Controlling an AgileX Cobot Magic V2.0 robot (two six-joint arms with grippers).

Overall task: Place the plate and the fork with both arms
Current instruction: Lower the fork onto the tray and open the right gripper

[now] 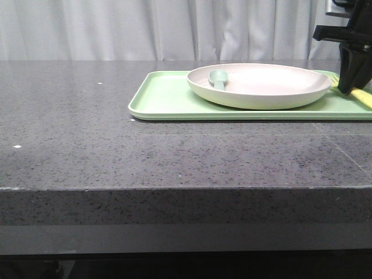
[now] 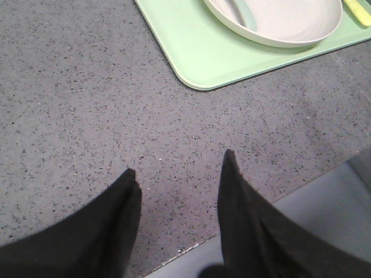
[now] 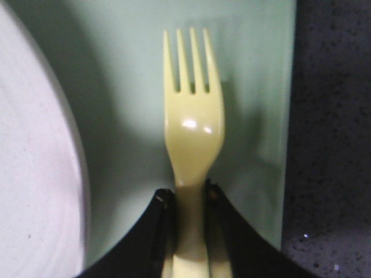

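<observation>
Ahead, in the front view, the tray point(image 1: 168, 96) lies on the grey table point(image 1: 116, 157), toward the right side. The plate point(image 1: 259, 85) sits on the tray, and a spoon point(image 1: 218, 78) rests inside the plate near its left rim. At the far right the right gripper point(image 1: 350, 87) comes down to the tray just beside the plate, with the yellow fork point(image 1: 363, 96) showing under it. From the left wrist, the left gripper point(image 2: 179, 174) hangs over bare table near the front edge, its jaws spread apart with nothing between them; the tray corner point(image 2: 200, 75), the plate point(image 2: 290, 26), the spoon point(image 2: 246, 14) and one end of the fork point(image 2: 358, 11) lie well apart from it. From the right wrist, the right gripper point(image 3: 188, 194) is clamped on the fork point(image 3: 191, 127) at its neck, tines pointing away from the fingers point(image 3: 153, 231). The fork is over the tray point(image 3: 116, 87), between the plate point(image 3: 35, 185) and the tray's edge, beyond which is the table point(image 3: 330, 116). Whether the fork touches the tray I cannot tell.
</observation>
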